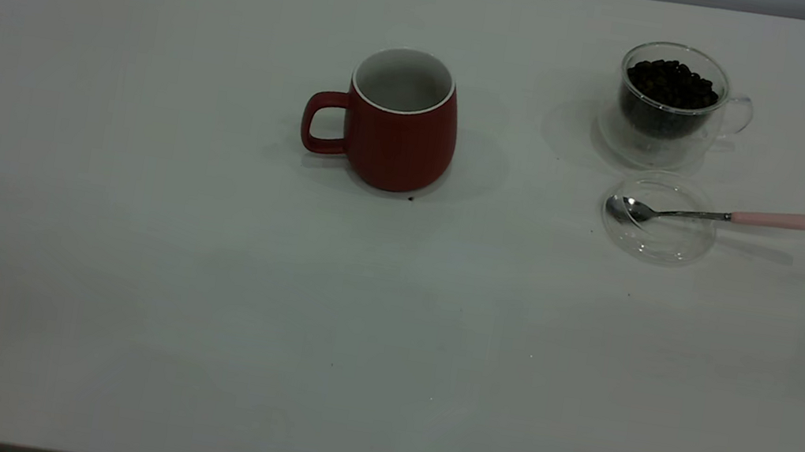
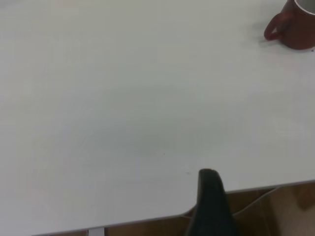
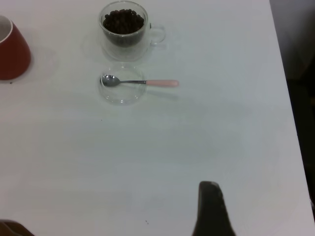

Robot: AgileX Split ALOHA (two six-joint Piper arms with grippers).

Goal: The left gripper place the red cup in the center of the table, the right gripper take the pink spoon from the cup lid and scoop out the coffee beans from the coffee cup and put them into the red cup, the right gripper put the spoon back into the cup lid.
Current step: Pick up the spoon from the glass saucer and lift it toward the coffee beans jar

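Near frame centre in the exterior view, the red cup [image 1: 402,121] stands upright on the white surface [image 1: 126,257], handle pointing left, nothing visible inside. At upper right, the glass cup [image 1: 669,105] holds beans [image 1: 671,83]. Just below it, the lid [image 1: 660,217] carries the spoon [image 1: 715,215], bowl inside, pink handle jutting right. Left claw [image 2: 210,206] and right claw [image 3: 212,211]: well back from everything, spread or pressed together I cannot tell.
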